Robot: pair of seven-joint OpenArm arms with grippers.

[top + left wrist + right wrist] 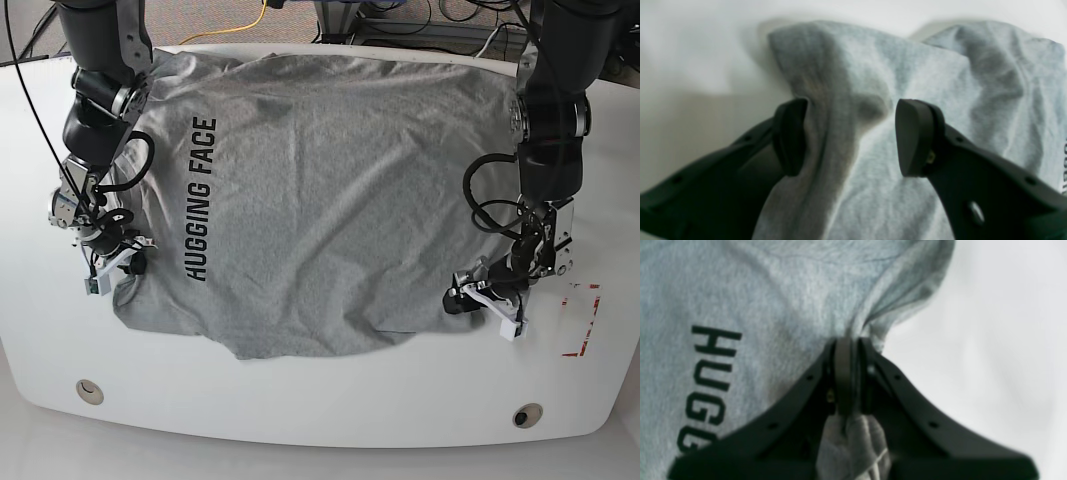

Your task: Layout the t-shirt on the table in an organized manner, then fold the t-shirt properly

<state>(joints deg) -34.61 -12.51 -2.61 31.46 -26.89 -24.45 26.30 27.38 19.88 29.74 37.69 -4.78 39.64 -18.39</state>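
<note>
- Left wrist view: the left gripper (850,136) has its jaws standing wide apart, straddling a raised fold of the t-shirt (907,83). One dark pad (791,136) presses against the side of that fold; the other pad is set off from it, with cloth lying flat below. Nothing is clamped.
- Left wrist view: grey fabric lies rumpled on the white table (690,66), with two humps at its far edge. A sliver of dark lettering shows at the frame's right border.
- Right wrist view: the right gripper (846,350) has its jaws pressed together on a pinched ridge of the t-shirt (780,290). A bunch of cloth comes through behind the pads, toward the camera.
- Right wrist view: dark block capitals (708,383) run beside the gripper on the grey fabric; bare table (1007,340) lies on the other side.
- Base view: the t-shirt (330,200) is spread across the table (300,400), printed side up, reading "HUGGING FACE" (200,200). Wrinkles run through it, and its near edge is uneven.
- Base view: the right gripper (118,262) sits at the garment's near corner on the view's left. The left gripper (470,295) sits at the near corner on the right.
- Base view: a red tape mark (583,318) lies right of the left gripper. Two round grommet holes (90,391) sit near the table's front edge.
</note>
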